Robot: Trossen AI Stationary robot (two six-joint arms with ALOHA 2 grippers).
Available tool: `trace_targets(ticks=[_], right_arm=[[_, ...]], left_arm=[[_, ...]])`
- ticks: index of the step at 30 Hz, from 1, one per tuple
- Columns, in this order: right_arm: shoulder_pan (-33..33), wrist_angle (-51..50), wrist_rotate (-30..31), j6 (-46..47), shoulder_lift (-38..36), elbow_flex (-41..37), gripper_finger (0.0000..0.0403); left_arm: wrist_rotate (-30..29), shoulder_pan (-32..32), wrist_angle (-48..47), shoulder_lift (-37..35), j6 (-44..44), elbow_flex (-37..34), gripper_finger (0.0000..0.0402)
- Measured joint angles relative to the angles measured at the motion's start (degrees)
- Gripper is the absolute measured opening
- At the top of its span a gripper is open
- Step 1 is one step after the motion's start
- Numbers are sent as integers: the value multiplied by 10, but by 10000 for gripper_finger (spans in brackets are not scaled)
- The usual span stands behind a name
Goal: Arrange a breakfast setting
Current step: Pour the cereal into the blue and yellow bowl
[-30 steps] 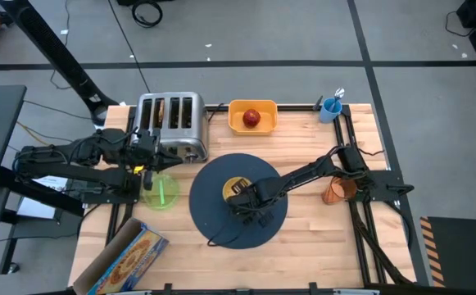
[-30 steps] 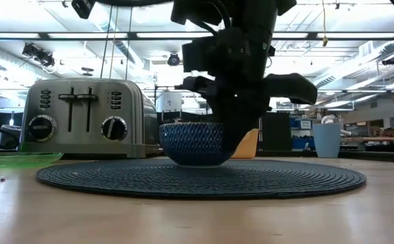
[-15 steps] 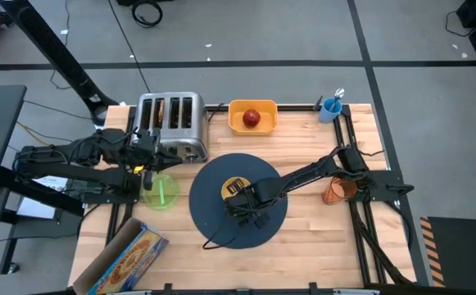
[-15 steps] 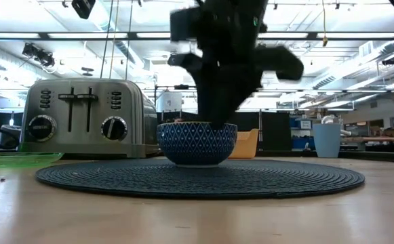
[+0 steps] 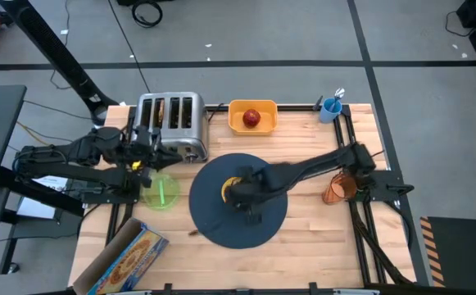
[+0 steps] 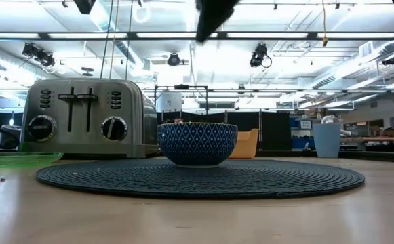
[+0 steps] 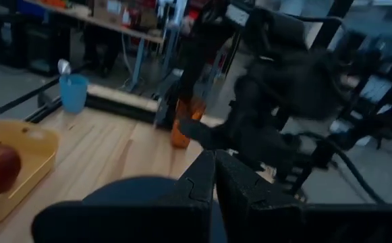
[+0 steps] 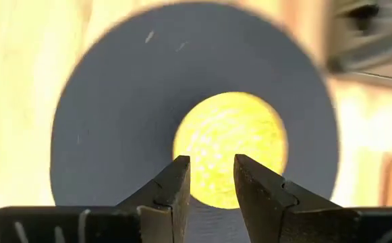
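Note:
The small bowl (image 6: 197, 144), blue-patterned outside and yellow inside (image 8: 231, 148), stands on its base on the dark round mat (image 5: 221, 225). My right gripper (image 8: 211, 181) is open and empty above the bowl, pointing down; in the high view it (image 5: 244, 195) covers part of the bowl. My left gripper (image 7: 214, 182) is shut and empty between the toaster and the green plate (image 5: 162, 192). The red apple (image 5: 252, 118) lies in the yellow tub. The orange cup (image 5: 336, 190) stands at the right. Brown toast sits in the toaster's slots (image 5: 170, 113).
The silver toaster (image 5: 170, 124) stands at the far left and the yellow tub (image 5: 252, 129) at the far middle. A blue cup holding a spoon (image 5: 331, 106) is at the far right corner. A printed cardboard box (image 5: 123, 258) lies at the near left.
My right gripper has let go of the bowl's rim and gone straight up, almost out of the low view. The bowl stays standing on the mat.

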Motion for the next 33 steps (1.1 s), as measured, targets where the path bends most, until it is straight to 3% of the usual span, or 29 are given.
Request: trace_targets(ticks=[6,12,20,23,27,33], right_arm=[[-8,0,79,72,-64,0,121],[-3,31,194,160,-137,0,121],[29,39,214,168,-182,-1,121],[48,34,215,172,-180,-1,121],[73,15,219,192,-169,-3,121],[107,-14,246,255,-169,-47,121]], left_arm=[[1,-24,71,0,-22,0,23],[1,-84,221,8,-67,0,23],[-33,-181,254,59,-54,50,16],[-55,-217,189,101,-46,117,7],[-95,-263,15,165,-87,229,5],[-105,-358,-209,282,-153,407,4]])
